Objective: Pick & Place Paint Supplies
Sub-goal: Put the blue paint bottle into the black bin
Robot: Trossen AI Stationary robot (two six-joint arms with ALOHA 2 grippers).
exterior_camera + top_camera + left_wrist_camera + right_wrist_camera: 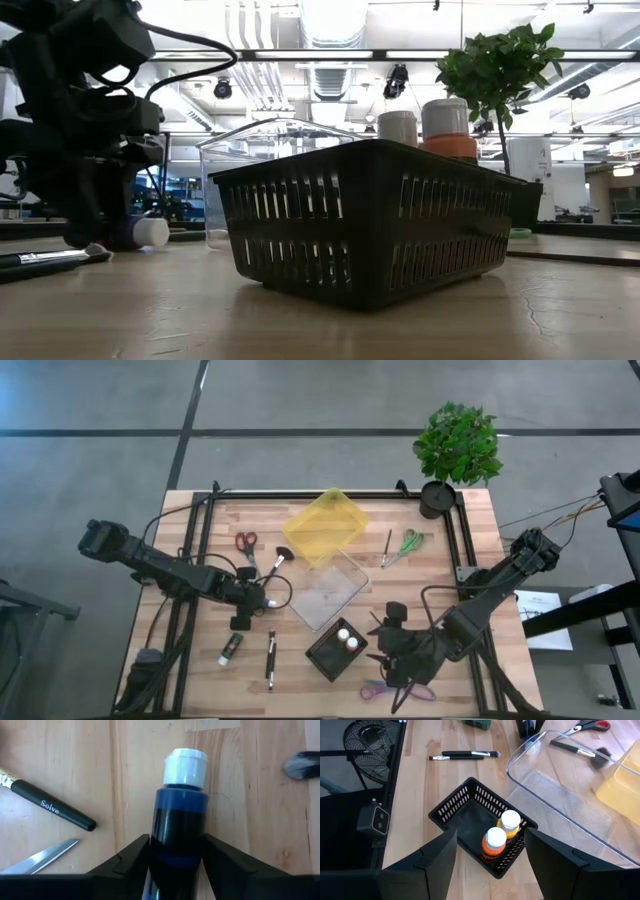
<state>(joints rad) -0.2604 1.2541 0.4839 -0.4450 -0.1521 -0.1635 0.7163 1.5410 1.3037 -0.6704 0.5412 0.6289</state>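
**A:** What does your left gripper (175,857) have right now?

**B:** It is opening around the dark blue bottle (177,815), both fingers (125,862) beside the body below the white cap (185,765), low over the table (480,520). In the high view it sits left of centre, just left of the clear tray (328,592).

**A:** So where do you carry it?

**B:** Judging by the two bottles (501,832) already standing in the black basket (451,805), take it there. The basket lies right of your gripper, nearer the front edge.

**A:** What keeps the step clean?

**B:** Lift straight up before you travel, so the bottle clears the basket wall. Come down over the open end of the basket, away from the standing bottles, and release only when the base is inside.

**A:** Anything close by to mind?

**B:** A dark-handled brush (52,810) and a scissor tip (42,857) lie just beside the gripper; I cannot tell whether the bottle is touching the wood.

**A:** And your right gripper (490,865)?

**B:** It waits released above the basket's near-right side. Keep it clear of the drop. The green bottle (230,649) and a brush (270,659) remain front-left.
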